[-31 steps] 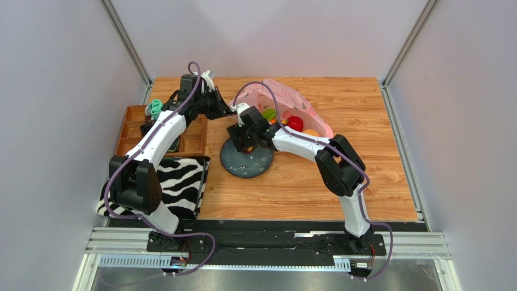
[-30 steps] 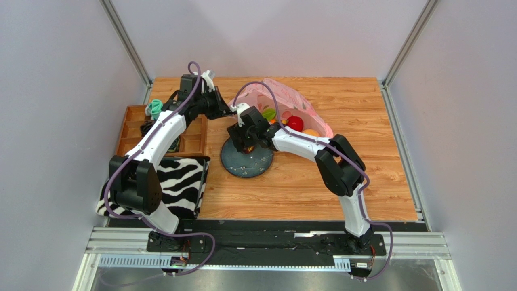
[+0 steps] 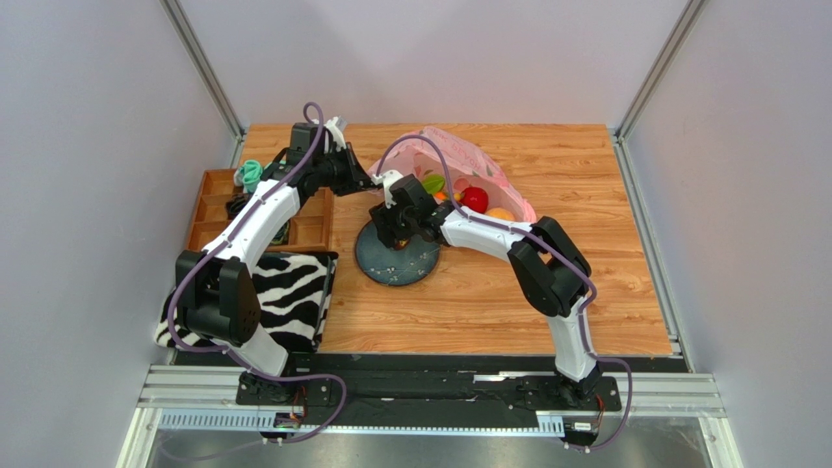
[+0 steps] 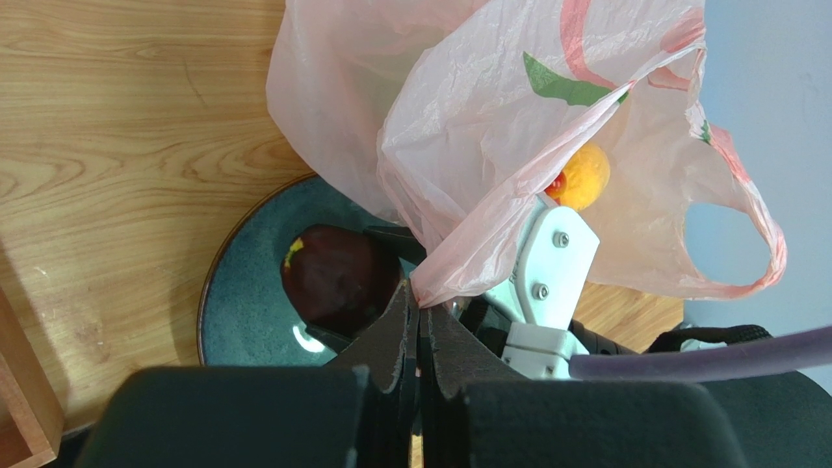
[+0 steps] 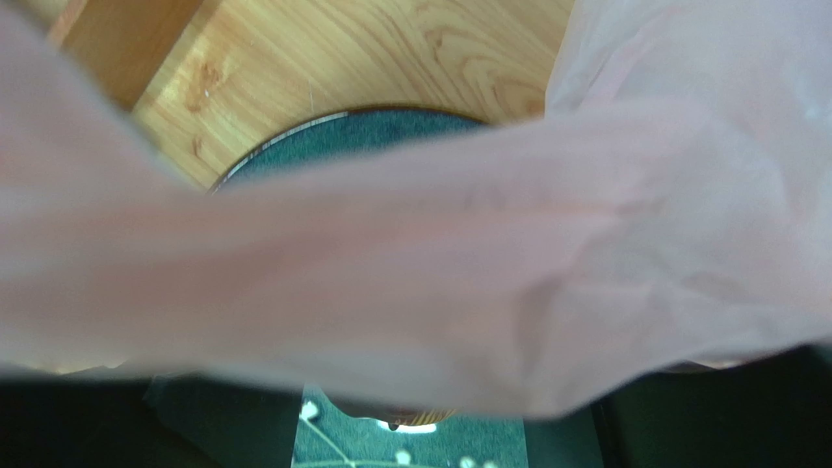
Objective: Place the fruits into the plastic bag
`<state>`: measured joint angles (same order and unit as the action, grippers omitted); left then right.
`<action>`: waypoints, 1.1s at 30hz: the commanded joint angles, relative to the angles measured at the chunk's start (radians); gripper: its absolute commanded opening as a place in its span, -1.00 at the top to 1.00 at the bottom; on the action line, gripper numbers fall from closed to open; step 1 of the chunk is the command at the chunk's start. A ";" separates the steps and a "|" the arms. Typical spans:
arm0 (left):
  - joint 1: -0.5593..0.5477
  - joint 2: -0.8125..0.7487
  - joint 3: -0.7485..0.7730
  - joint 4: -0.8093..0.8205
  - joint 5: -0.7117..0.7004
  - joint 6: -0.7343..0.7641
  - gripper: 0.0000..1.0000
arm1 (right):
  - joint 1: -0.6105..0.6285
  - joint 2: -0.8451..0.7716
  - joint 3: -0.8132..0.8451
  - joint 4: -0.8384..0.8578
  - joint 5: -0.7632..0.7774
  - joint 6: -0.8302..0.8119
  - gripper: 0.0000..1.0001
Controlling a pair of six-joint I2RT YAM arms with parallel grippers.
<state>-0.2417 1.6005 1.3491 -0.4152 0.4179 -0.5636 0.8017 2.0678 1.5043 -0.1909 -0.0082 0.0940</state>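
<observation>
– Fruits first: where are they?
– Mostly inside the thin translucent pink plastic bag (image 3: 459,156) at the back of the wooden counter (image 3: 586,283). A shiny red apple (image 3: 475,198), a green oval fruit (image 3: 433,182) and a yellow-orange peach (image 4: 583,175) show in its open mouth. One dark purple fruit (image 4: 337,276) lies on the round dark blue-grey plate (image 4: 244,302), just beside the bag's mouth.
– And the fingers?
– The left fingers (image 4: 415,317) are pinched tight on the bag's rim, holding it up over the plate. The right fingers (image 3: 389,226) hang over the plate by the purple fruit. Bag film blurs their own camera, but the fingers are partly open.
– Anything else?
– A zebra-striped cloth (image 3: 293,292) and a wooden compartment tray (image 3: 210,195) lie at the left.
</observation>
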 commanded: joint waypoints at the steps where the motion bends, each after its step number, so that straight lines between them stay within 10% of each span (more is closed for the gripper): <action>1: -0.010 -0.045 0.004 0.067 0.036 -0.012 1.00 | 0.017 -0.067 -0.041 -0.088 -0.049 -0.056 0.35; 19: -0.010 -0.059 -0.001 0.046 0.021 -0.012 1.00 | 0.036 -0.589 -0.266 -0.088 -0.007 -0.085 0.62; 33: -0.010 -0.106 -0.033 0.027 0.024 0.004 1.00 | -0.209 -0.535 -0.184 -0.165 0.097 -0.001 0.69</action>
<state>-0.2481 1.5570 1.3270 -0.3927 0.4358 -0.5735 0.6518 1.4704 1.2480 -0.3115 0.0532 0.0463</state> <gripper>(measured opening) 0.008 0.679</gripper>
